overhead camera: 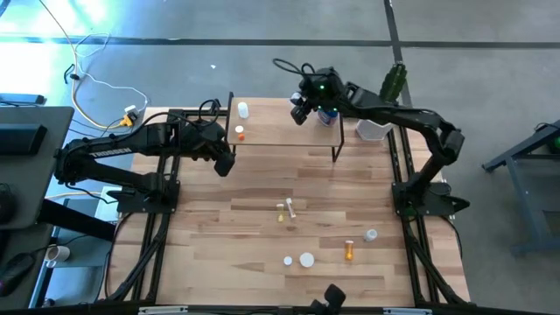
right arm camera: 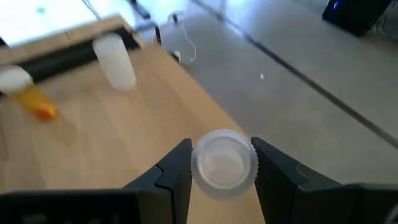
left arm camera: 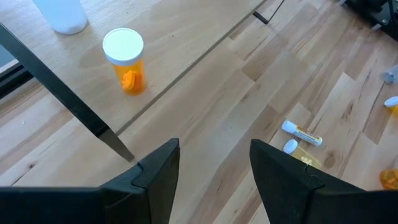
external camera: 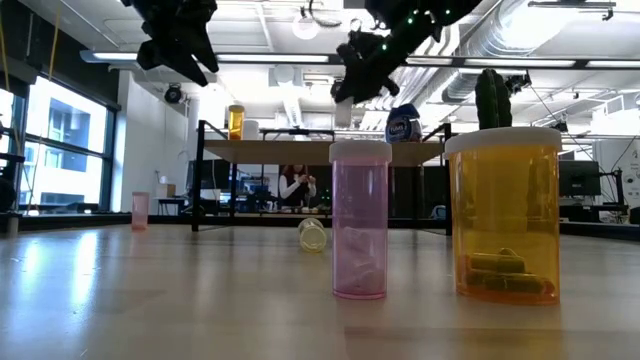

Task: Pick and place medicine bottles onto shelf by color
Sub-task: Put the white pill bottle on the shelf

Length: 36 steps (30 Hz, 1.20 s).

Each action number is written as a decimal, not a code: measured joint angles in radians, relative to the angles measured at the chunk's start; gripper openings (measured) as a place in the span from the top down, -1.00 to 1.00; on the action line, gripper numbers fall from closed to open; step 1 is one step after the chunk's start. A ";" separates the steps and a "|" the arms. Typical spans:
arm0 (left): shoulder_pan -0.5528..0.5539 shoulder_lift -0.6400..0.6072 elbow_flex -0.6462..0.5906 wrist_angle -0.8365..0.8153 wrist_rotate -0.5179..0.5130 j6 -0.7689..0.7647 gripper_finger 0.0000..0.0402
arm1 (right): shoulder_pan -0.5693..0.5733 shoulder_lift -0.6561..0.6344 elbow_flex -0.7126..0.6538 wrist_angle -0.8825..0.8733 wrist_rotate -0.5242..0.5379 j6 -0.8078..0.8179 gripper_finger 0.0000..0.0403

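Observation:
The shelf (overhead camera: 284, 131) stands at the table's far side. On its left end stand a white bottle (overhead camera: 242, 109) and an orange bottle (overhead camera: 240, 131); a blue jar (overhead camera: 329, 115) stands on its right end. My right gripper (overhead camera: 302, 109) hovers over the shelf's middle, shut on a white-capped bottle (right arm camera: 224, 165). My left gripper (overhead camera: 224, 163) hangs open off the shelf's near left corner, with nothing between its fingers (left arm camera: 158, 177). Several more bottles stand or lie on the table, among them a pink one (external camera: 360, 220) and an orange one (external camera: 505, 215). My right gripper pinches the white-capped bottle between its two fingers, one on either side just below the ribbed cap (right arm camera: 196, 168). The fingers slant down toward the shelf. The bottle is lifted clear above the shelf top, its cap facing the wrist camera.
A white pot with a green plant (overhead camera: 376, 127) stands right of the shelf. Two small bottles lie at the table's middle (overhead camera: 283, 210). Others sit nearer the front edge (overhead camera: 306, 259), with an orange one (overhead camera: 349, 251). Bare shelf top lies between the orange bottle and the blue jar.

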 joint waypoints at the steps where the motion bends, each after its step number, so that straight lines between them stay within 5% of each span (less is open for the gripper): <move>1: 0.000 0.000 0.000 0.000 0.000 0.000 0.08 | 0.000 0.008 0.000 -0.010 -0.001 0.000 0.38; 26: 0.000 0.000 0.000 -0.064 0.059 -0.002 0.08 | -0.024 0.033 -0.001 -0.125 0.009 -0.009 0.38; 36: 0.000 0.000 0.000 -0.067 0.058 0.000 0.08 | -0.024 0.033 -0.001 -0.125 -0.015 -0.003 0.15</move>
